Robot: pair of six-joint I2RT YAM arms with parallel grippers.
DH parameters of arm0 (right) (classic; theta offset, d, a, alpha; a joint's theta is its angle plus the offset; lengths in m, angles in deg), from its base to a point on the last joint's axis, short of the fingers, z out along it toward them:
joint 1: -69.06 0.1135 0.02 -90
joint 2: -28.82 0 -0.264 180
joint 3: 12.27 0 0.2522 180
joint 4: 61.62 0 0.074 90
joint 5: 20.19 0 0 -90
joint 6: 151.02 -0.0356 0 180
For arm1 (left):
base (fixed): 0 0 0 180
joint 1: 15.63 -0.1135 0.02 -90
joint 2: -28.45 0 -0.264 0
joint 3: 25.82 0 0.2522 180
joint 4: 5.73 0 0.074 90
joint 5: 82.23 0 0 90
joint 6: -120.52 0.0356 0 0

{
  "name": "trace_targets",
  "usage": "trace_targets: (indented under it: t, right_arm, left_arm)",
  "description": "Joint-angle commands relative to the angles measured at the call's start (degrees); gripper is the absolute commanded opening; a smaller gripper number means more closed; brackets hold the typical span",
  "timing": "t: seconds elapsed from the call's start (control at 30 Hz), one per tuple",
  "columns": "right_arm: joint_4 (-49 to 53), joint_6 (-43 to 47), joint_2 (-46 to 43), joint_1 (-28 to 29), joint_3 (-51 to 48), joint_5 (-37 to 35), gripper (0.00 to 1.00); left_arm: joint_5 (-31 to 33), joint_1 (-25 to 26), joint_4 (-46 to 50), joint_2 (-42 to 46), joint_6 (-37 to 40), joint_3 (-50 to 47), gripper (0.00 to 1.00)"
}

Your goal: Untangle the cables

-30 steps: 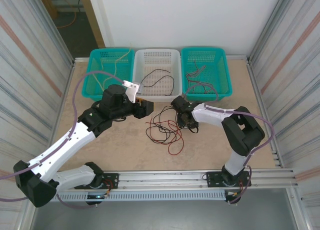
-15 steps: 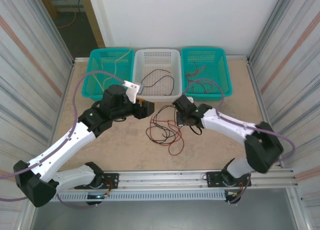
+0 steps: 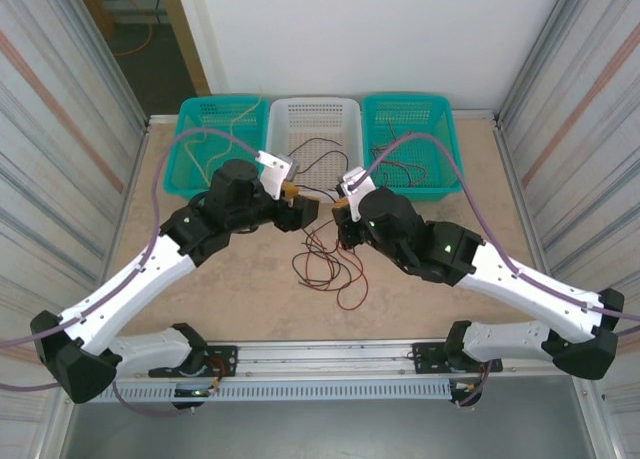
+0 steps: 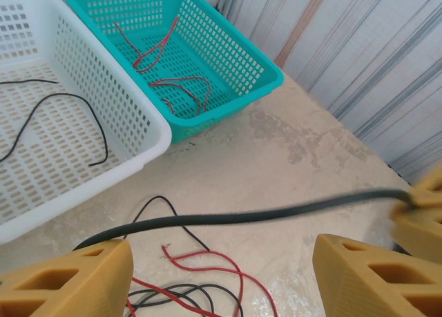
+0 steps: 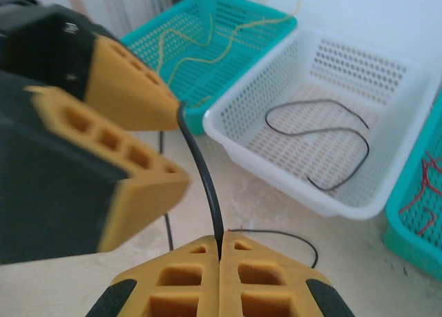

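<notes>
The right end effector (image 5: pixel 219 253) is clamped shut on a taut black cable (image 5: pixel 204 182). The left end effector (image 4: pixel 222 255) stands wide open beside it, above tangled cables (image 3: pixel 325 261) on the counter (image 3: pixel 240 289).

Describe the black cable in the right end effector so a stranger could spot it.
Find the white basket, middle of three at the far edge of the table. Just in front of it, the right end effector is shut on a black cable. Unlike the slack red and black wires lying below, it runs nearly straight.
</notes>
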Motion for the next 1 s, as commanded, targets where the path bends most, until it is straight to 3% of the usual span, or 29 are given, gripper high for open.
trace_targets:
  t: [0.0,0.1,0.2,0.43,0.57,0.97]
  right_arm:
    - [-0.71,5.03,-1.75,1.29,2.89,-3.01,0.0]
    - [-1.73,6.31,-2.26,1.4,3.3,-3.7,0.0]
    - [-1.22,7.6,-2.0,1.29,3.59,-5.95,0.0]
    - [-0.25,8.16,-2.33,1.2,4.34,-5.85,0.0]
    - [-0.8,8.25,-2.24,1.26,4.33,-4.96,0.0]
    - [-0.98,7.37,-3.47,1.28,4.88,-1.92,0.0]
  left_arm:
    - [1.87,0.23,1.8,0.19,2.84,1.94,0.65]
    - [1.71,0.32,1.76,1.06,2.51,1.68,0.59]
    - [2.46,0.32,2.14,2.61,2.57,1.62,0.59]
    - [10.08,0.07,6.33,8.75,6.04,3.21,0.76]
    - [10.01,-1.09,7.91,9.05,8.32,3.9,0.82]
    - [1.37,-5.39,4.61,6.1,6.94,1.12,0.8]
